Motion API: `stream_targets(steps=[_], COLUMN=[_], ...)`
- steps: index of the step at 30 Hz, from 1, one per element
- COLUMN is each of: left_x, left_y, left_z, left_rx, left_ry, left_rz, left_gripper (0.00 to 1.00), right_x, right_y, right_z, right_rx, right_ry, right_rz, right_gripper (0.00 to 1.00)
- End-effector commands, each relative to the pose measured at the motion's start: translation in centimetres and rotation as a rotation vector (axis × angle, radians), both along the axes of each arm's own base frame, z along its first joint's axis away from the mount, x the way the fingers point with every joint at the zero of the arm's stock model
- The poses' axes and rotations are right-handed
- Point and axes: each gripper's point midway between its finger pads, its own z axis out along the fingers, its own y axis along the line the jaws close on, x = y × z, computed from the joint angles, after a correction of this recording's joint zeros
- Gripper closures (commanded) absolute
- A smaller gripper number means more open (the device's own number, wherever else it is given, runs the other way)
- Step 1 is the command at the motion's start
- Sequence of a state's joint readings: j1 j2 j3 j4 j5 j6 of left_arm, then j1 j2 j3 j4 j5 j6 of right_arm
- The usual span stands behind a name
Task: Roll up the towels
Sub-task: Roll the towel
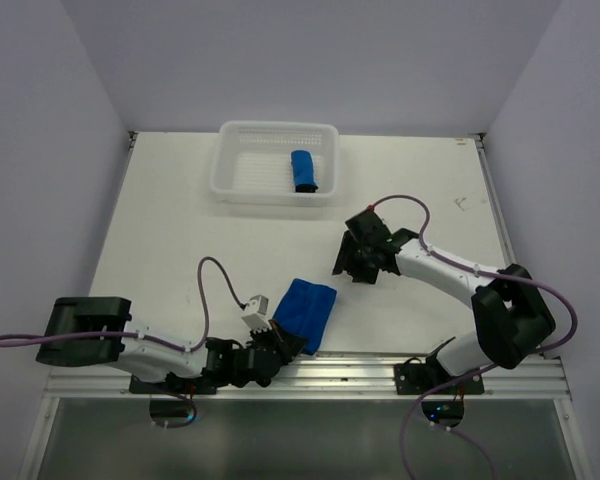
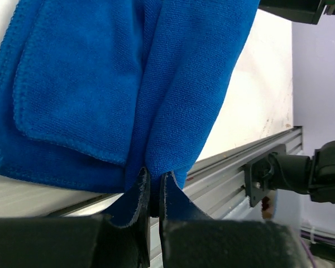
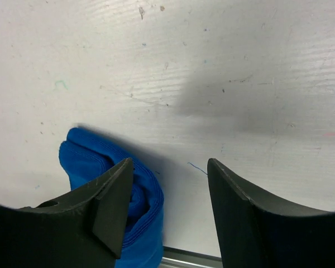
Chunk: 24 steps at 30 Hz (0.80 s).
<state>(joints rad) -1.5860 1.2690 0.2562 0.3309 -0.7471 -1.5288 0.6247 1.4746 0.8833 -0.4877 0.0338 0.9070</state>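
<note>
One blue towel [image 1: 308,312] lies folded and bunched on the white table near the front edge. My left gripper [image 1: 291,344] is shut on its near edge. In the left wrist view the towel [image 2: 128,84] fills the upper left of the frame, and the left gripper [image 2: 154,180] pinches a fold of it between its jaws. My right gripper [image 1: 358,262] hovers open to the right of and beyond that towel, holding nothing. In the right wrist view the right gripper [image 3: 170,167] stands wide, with the towel [image 3: 81,153] partly behind its left finger. A second towel [image 1: 303,171], rolled up, lies in the white basket [image 1: 226,172].
The basket stands at the back middle of the table. An aluminium rail [image 1: 380,368] runs along the front edge just in front of the held towel. Pale walls close in the left, right and back sides. Purple cables loop off both arms.
</note>
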Motion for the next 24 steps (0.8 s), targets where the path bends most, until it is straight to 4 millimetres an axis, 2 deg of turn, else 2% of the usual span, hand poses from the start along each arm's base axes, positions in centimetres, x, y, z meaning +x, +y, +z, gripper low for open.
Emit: stream_targets(steps=[1,5,8,10,11,12,13,17,18,21,24], left_x=[-0.9,-0.8,-0.6,-0.4,-0.3,-0.1,0.1,0.7,0.9,1.4,1.8], left_y=[1.6,2.3,2.7,3.1,3.1,3.3,3.6,3.9,3.9,3.8,3.7], left_z=[-2.0,-2.2,-2.0,-2.1,-1.9,-1.9,-2.1,-2.2,-2.3,-2.6,-2.7], left_rx=[-0.006,-0.034,-0.053,-0.054,-0.064,-0.063,-0.059,-0.048,-0.042,-0.045,-0.041], left_ry=[0.081,0.104,0.112,0.113,0.113,0.113,0.115,0.11,0.111,0.117,0.128], left_rz=[-0.002,0.015,0.022,0.03,0.029,0.033,0.041,0.035,0.035,0.026,0.025], left_gripper=[1.0,1.0,1.0,1.0,1.0,1.0,1.0,1.0,1.0,1.0,1.0], right_x=[1.6,2.0,0.9,0.5,-0.7,-0.6,-1.4,-4.0,-4.5,-6.0,-7.0], right_y=[-0.3,0.6,0.7,1.8,1.6,2.2,2.8,3.8,4.9,6.6,7.4], right_z=[2.3,4.8,6.1,7.2,5.9,7.2,7.1,4.3,4.7,4.0,3.1], right_rx=[-0.025,0.081,0.164,0.26,0.276,0.339,0.382,0.439,0.473,0.49,0.493], right_ry=[-0.075,-0.176,-0.23,-0.285,-0.269,-0.331,-0.321,-0.281,-0.298,-0.284,-0.262], right_rz=[-0.006,0.003,0.014,0.061,0.082,0.102,0.142,0.22,0.254,0.314,0.317], right_gripper=[0.4,0.37,0.37,0.4,0.41,0.42,0.42,0.45,0.45,0.43,0.4])
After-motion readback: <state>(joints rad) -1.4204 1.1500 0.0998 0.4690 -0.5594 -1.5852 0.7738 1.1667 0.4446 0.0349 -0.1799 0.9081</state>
